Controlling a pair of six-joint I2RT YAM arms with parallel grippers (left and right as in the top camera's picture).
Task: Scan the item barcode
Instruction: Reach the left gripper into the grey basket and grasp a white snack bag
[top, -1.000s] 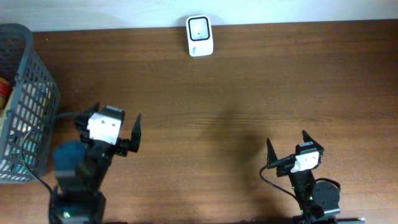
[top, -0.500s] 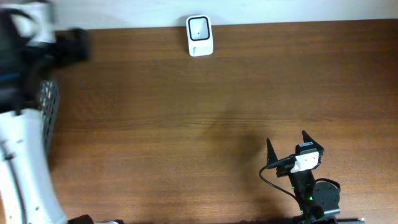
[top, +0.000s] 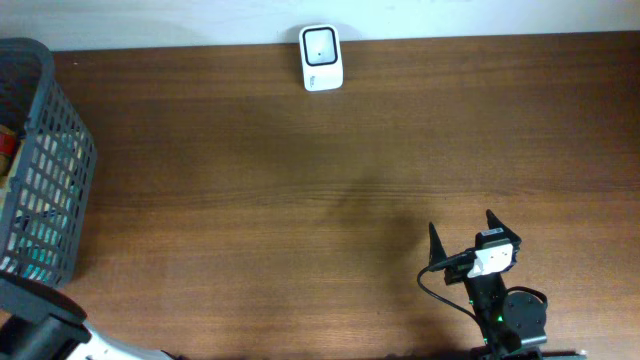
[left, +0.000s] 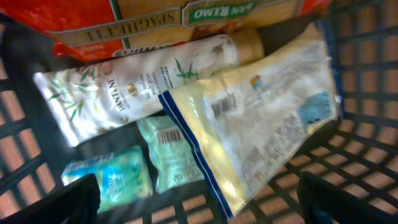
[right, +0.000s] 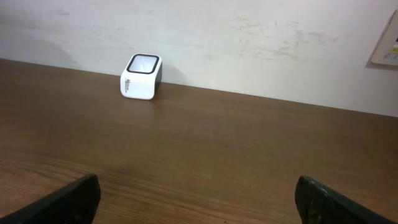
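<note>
Pouch (left: 267, 124), pale yellow plastic, blue edge, barcode (left: 224, 106) upward (in basket (left: 367, 81))

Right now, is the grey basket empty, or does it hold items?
Not empty. Several packages lie inside the basket: a clear bag, a white pack, a green packet.

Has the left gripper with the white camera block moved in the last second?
Yes. The left gripper swung leftward off the brown wooden table to the dark mesh basket, and hangs open above its contents.
</note>
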